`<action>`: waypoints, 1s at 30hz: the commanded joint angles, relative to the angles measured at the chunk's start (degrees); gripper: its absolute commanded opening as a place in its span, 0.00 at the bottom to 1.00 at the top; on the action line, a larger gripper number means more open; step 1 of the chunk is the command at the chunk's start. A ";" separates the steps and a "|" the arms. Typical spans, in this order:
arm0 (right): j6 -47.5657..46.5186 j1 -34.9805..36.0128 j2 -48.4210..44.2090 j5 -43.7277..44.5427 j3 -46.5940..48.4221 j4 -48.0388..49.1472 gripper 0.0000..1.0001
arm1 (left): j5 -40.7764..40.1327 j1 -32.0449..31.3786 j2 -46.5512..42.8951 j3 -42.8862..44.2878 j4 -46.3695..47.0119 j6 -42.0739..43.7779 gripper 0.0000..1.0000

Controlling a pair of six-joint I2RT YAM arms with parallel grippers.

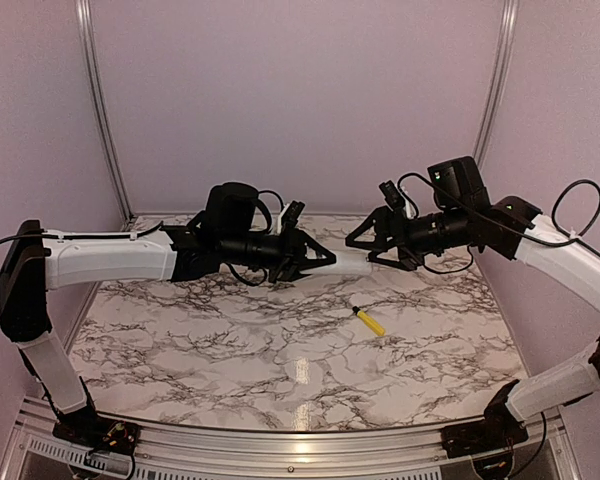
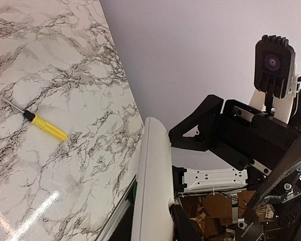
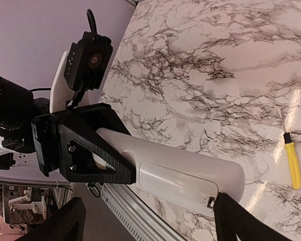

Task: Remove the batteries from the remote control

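Two claws near the desk's [image 1: 230, 340] far edge: left claw [image 1: 325, 262] grips the remote [image 1: 352, 263], right claw [image 1: 366, 250] gapes wide around it.

Nothing in any view carries writing, a label, a brand, a number or a sign that can be read. The remote control [image 3: 185, 175], just ahead of the right gripper [image 1: 365, 245], shows only plain white plastic. Any marking on the screwdriver [image 3: 292, 163], lying on the table off to that gripper's side, is too small to tell.
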 commanded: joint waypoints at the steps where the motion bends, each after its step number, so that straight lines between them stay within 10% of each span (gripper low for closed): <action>1: -0.13 0.64 -0.02 0.10 -0.89 -1.62 0.87 | 4.24 -0.31 -1.11 0.70 9.20 0.54 0.00; 30: 0.83 0.64 -2.76 -0.58 -2.75 -0.82 0.79 | 8.79 -0.30 -0.41 2.15 14.68 -0.64 0.00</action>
